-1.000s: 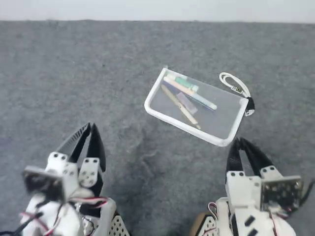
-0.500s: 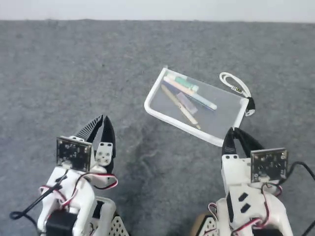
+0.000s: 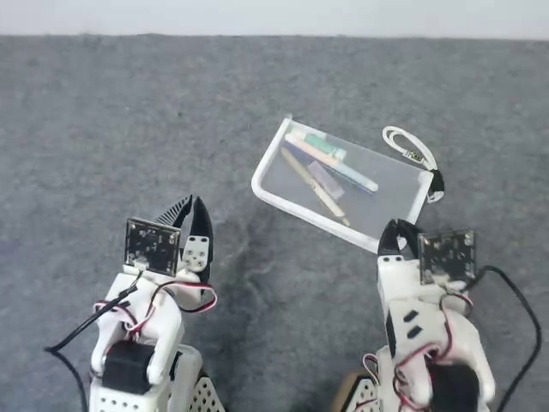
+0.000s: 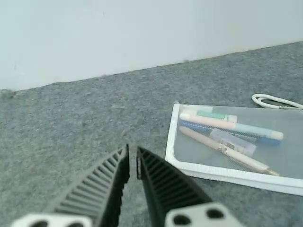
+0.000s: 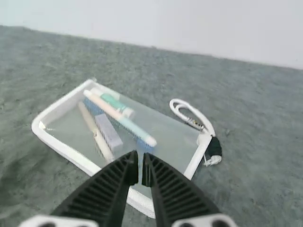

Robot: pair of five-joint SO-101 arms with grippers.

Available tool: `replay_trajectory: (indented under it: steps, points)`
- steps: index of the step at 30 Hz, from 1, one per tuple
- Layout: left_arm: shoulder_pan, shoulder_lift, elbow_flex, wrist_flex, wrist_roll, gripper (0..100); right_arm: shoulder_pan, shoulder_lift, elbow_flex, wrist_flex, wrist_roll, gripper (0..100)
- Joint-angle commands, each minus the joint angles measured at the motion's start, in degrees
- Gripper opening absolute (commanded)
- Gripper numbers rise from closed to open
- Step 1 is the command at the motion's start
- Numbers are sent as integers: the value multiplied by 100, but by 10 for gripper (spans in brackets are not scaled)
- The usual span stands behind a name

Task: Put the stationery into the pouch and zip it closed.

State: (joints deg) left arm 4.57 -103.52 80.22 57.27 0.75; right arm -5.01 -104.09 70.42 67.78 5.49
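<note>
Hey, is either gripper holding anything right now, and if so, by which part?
Nothing is held. The left gripper and the right gripper are both shut and empty; the pouch lies on the table.

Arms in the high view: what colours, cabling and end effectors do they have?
Both arms are white. The left end effector and right end effector have black ribbed fingers tapering to points. A square circuit board sits on each wrist. Red, white and black wires loop along both; a black cable trails from each.

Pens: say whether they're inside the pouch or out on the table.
Inside. The pens lie under the clear side of the pouch, within its white border.
</note>
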Motion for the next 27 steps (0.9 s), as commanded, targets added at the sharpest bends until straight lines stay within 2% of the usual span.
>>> replay_trajectory:
  steps: [1,11,18,25,27]
  points:
    - [-26,-97,4,-193,-44,23,31,4,422,-374,105,6]
    - [-26,-97,418,-202,-44,23,31,4,1495,-910,105,6]
    - [-44,-97,884,-360,-53,23,31,4,2066,-927,88,6]
    - [-800,-97,1560,-1143,-53,26,31,4,2523,-927,79,6]
    - [-897,-62,1640,-1134,-53,26,4,13,2611,-866,70,6]
